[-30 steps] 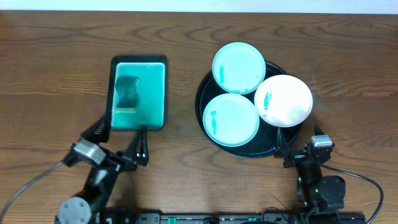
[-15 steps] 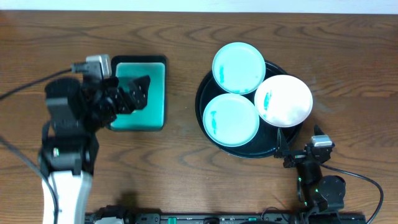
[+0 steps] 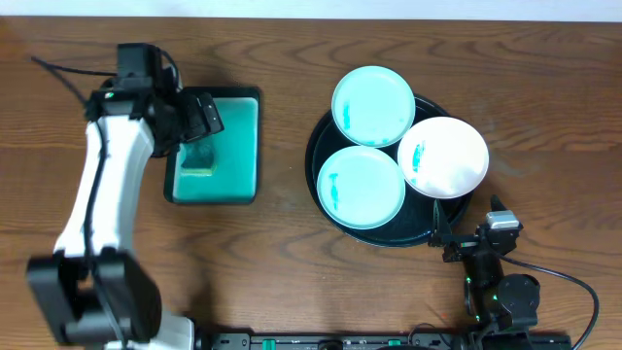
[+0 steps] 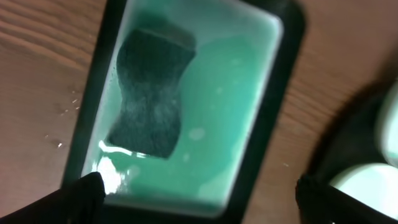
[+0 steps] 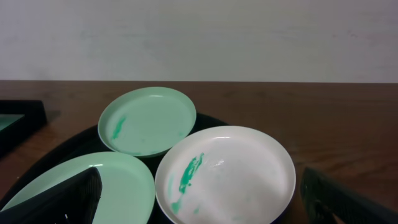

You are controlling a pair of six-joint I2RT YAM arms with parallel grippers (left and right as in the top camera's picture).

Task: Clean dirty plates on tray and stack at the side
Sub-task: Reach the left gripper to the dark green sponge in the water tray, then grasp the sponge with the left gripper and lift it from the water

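Note:
Three small plates lie on the round black tray [image 3: 324,208]: a mint plate at the back [image 3: 373,105], a mint plate at the front left [image 3: 361,187] and a white plate at the right [image 3: 443,157], each with a teal smear. My left gripper [image 3: 202,128] is open and empty, above the teal rectangular tray, away from the plates. My right gripper [image 3: 466,233] is open and empty at the black tray's near edge. In the right wrist view the white plate [image 5: 227,174] lies just ahead of the open jaws [image 5: 202,208], with the back plate [image 5: 149,118] beyond.
A teal rectangular tray [image 3: 238,146] with a dark rim stands left of the black tray and holds a dark sponge [image 3: 201,154]. In the left wrist view the sponge [image 4: 152,93] lies in shallow teal liquid [image 4: 230,124] ahead of the open jaws [image 4: 199,205].
My left arm has swung from the near edge of the teal rectangular tray and now hangs over the sponge. The right arm and the plates have not moved.

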